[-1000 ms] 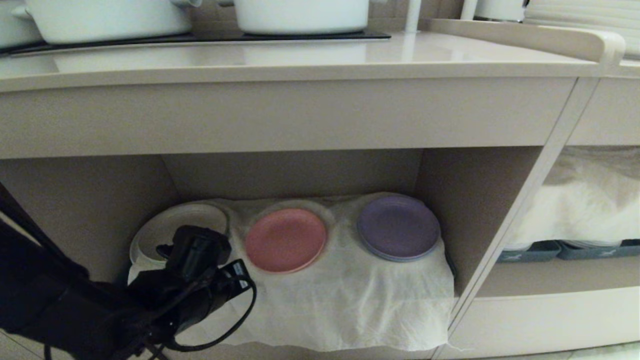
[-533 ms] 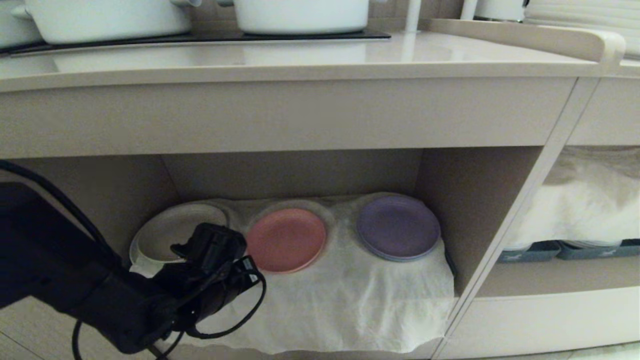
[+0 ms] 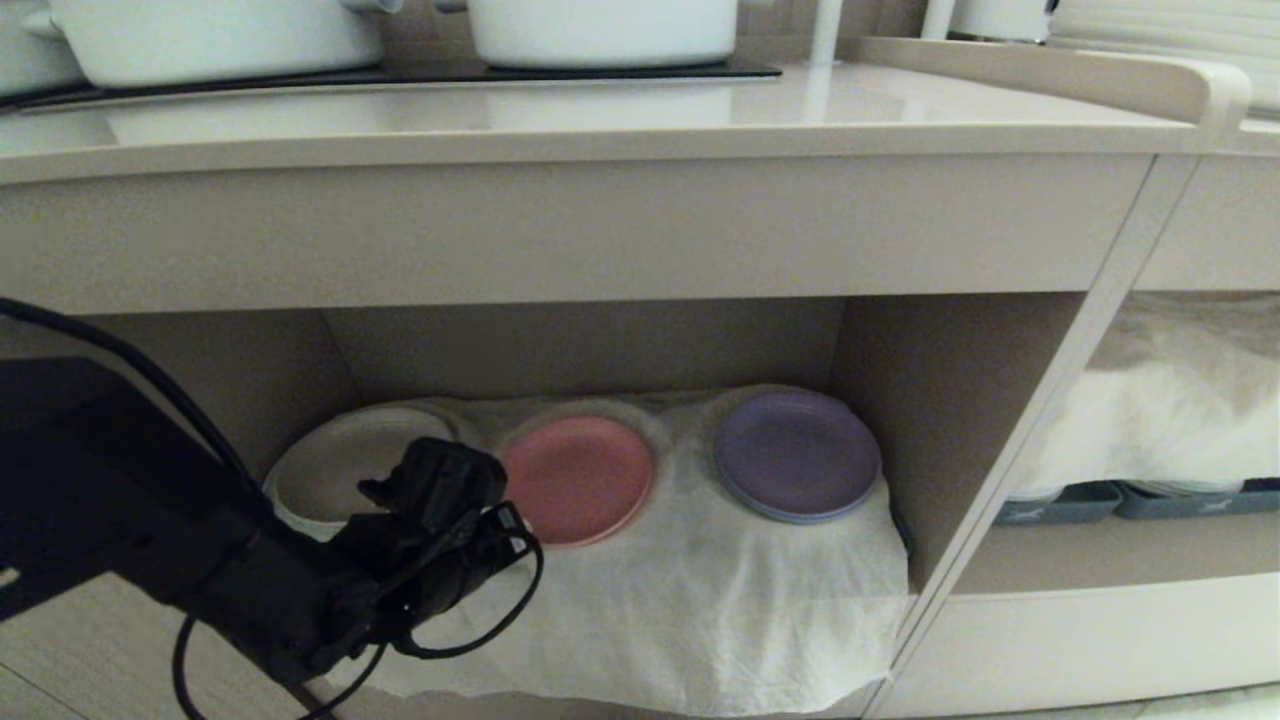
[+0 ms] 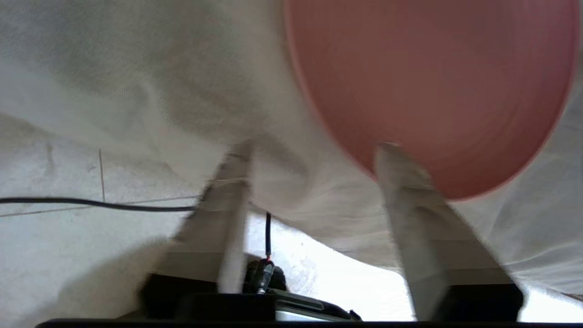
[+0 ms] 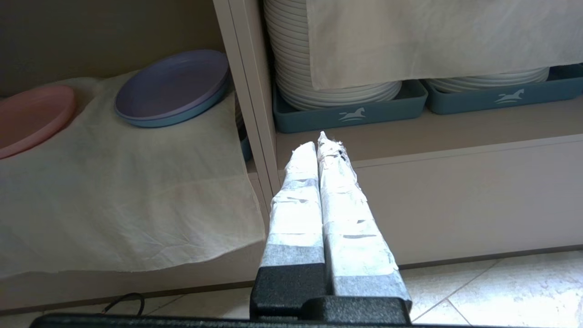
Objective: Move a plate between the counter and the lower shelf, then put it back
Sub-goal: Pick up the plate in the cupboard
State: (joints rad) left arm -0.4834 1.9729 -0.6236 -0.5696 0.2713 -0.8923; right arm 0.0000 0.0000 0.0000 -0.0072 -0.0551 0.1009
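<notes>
Now the left gripper (image 4: 312, 150) hangs at the front of the lower shelf (image 3: 600, 350), fingers spread, one fingertip over the near rim of the pink plate (image 3: 578, 480), nothing pinched; likely lining up to take the rim. Plate lies flat on the wrinkled white cloth (image 3: 700, 600), between a white plate (image 3: 335, 465) and a purple plate (image 3: 797, 455). Right gripper (image 5: 321, 143) parked low by the shelf divider, fingers pressed together. Counter (image 3: 500, 125) above; tiled floor (image 5: 501, 287) below.
</notes>
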